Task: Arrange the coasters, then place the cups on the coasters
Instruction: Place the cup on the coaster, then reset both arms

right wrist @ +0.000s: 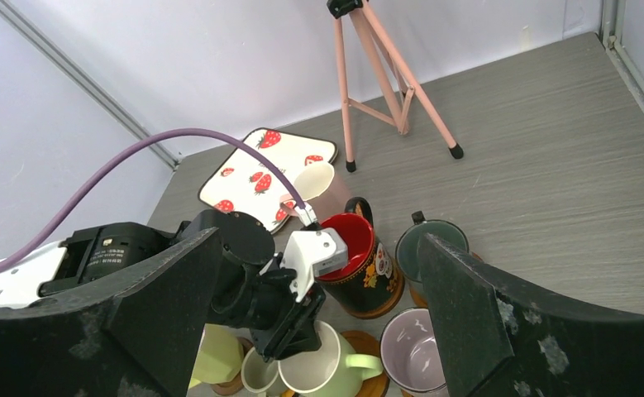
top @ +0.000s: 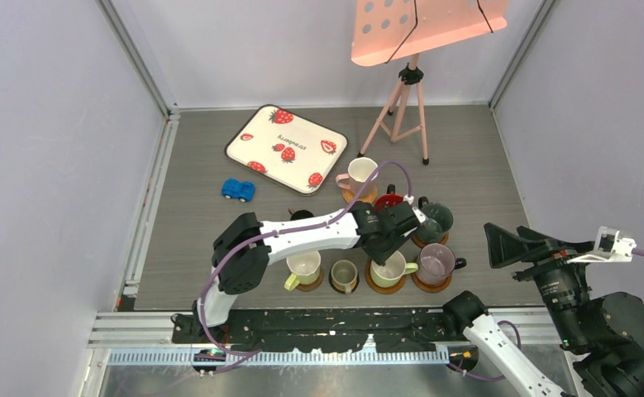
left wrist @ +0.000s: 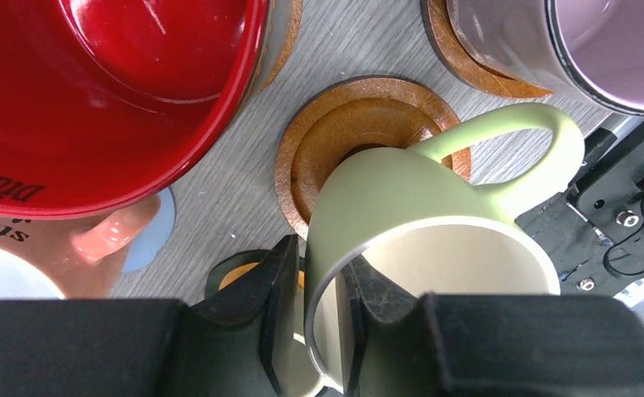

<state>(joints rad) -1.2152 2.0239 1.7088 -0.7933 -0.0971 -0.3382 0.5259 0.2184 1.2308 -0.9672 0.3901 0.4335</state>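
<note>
Left pincer (left wrist: pixel 322 265) is opening around the rim wall of the yellow-green mug (left wrist: pixel 417 198)
It's sitting on a brown coaster (left wrist: pixel 335 132) in the near row; right pincer (right wrist: pixel 318 240) is hanging wide open, holding nothing.

The left arm (top: pixel 310 236) rises from its base at the bottom left of centre in the top view, folds at a dark elbow, and stretches its white link rightward to the middle of the frame. Its black left gripper (left wrist: pixel 322 265) points down. One finger sits outside and one inside the wall of a pale green ceramic mug (left wrist: pixel 417 198), both close to it. The right arm (top: pixel 500 343) sits folded in the lower right corner. Its black right gripper (top: pixel 504 244) is raised, pointing left, fingers (right wrist: pixel 161 306) spread wide and holding nothing.
</note>
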